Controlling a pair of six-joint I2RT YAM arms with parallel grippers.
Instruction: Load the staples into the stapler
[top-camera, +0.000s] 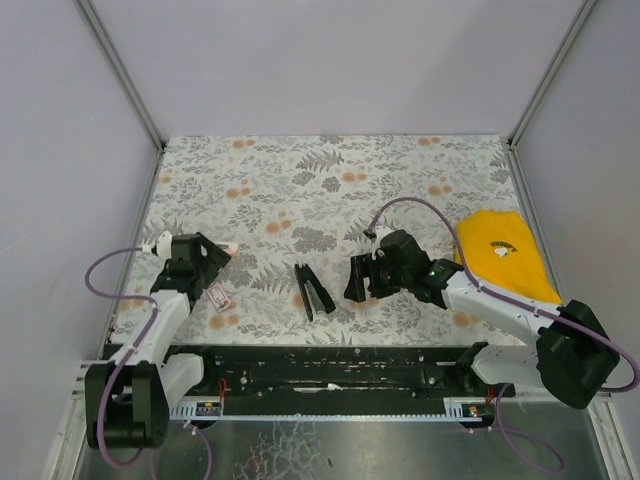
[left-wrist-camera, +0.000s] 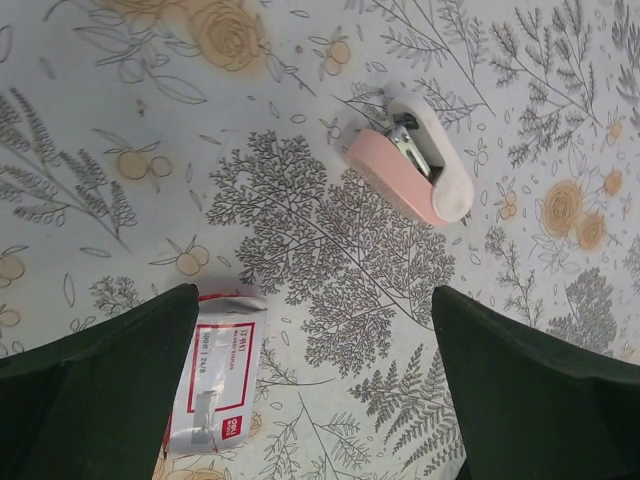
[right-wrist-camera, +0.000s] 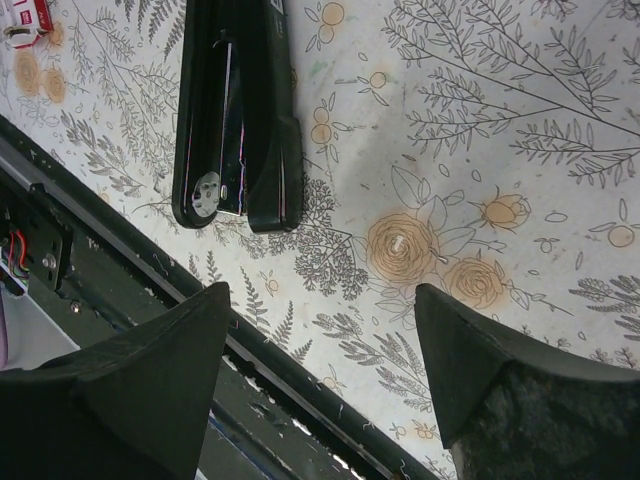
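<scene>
The slim black desk stapler (top-camera: 313, 291) lies on the floral-patterned table (top-camera: 330, 180) between the arms, its far end cut off in the right wrist view. The left hand (left-wrist-camera: 315, 295) and right hand (right-wrist-camera: 325, 295) are both spread, holding nothing. A small red-and-white cardboard staple box (left-wrist-camera: 222, 375) is almost wholly in view beside a left finger.

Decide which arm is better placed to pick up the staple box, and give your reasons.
Left. The staple box lies right beside the open left gripper. The open right gripper hangs near the stapler, farther from the box.
</scene>
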